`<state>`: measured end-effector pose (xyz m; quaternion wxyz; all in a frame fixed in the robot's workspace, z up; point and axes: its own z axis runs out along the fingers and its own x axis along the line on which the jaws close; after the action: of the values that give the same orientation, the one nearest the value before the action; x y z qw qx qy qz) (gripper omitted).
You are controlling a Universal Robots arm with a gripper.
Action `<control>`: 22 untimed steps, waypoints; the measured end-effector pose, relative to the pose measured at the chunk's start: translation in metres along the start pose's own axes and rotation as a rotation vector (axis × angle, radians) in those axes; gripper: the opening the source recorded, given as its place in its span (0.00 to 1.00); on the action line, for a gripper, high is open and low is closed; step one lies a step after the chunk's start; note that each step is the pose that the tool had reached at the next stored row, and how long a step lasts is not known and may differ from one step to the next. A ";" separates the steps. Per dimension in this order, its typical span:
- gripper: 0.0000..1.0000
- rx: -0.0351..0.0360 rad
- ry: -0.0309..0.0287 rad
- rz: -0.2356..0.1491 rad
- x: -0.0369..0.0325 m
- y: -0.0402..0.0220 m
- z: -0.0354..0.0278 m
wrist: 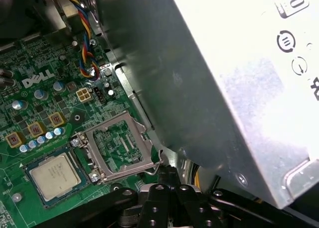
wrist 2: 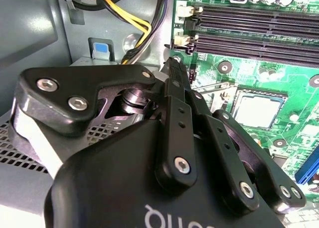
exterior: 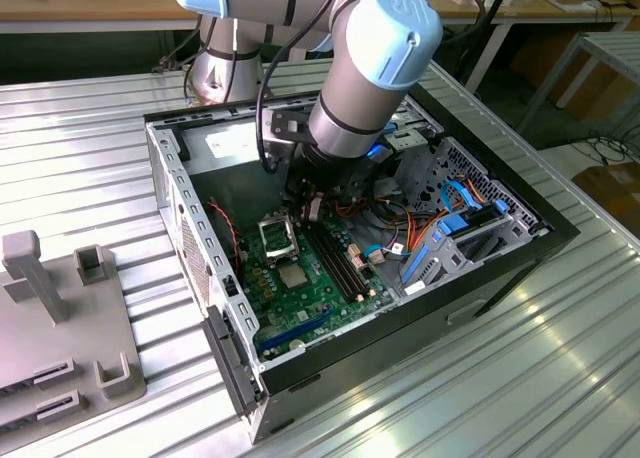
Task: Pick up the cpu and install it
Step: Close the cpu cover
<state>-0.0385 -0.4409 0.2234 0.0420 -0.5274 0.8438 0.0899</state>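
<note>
First wrist view: small square silver-grey cpu (wrist: 54, 175) seated flat in its socket on green motherboard (wrist: 30, 103), hinged silver metal socket frame (wrist: 118, 146) raised open just beside it. Black gripper (wrist: 167, 172) near frame, fingers pressed together, grasping nothing.

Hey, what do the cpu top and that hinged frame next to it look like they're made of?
The cpu has a flat silver-grey top with a dull, brushed sheen, so probably metal. The frame beside it looks like thin bright sheet metal: shiny edges, hollow middle showing green board through it. Both are judged by look only.
</note>
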 end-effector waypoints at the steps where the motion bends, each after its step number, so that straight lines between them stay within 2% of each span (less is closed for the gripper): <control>1: 0.11 0.0011 0.0025 0.000 0.0000 0.0001 -0.0006; 3: 0.11 0.0028 0.0057 0.000 -0.0002 0.0001 -0.0011; 7: 0.11 0.0090 0.0183 0.000 -0.0004 0.0003 -0.0025; 12: 0.11 0.0138 0.0282 0.001 -0.0007 0.0005 -0.0041; 19: 0.11 0.0178 0.0360 0.001 -0.0012 0.0008 -0.0067; 22: 0.11 0.0204 0.0419 0.001 -0.0013 0.0010 -0.0083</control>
<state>-0.0386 -0.4410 0.2318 0.0296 -0.5284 0.8456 0.0702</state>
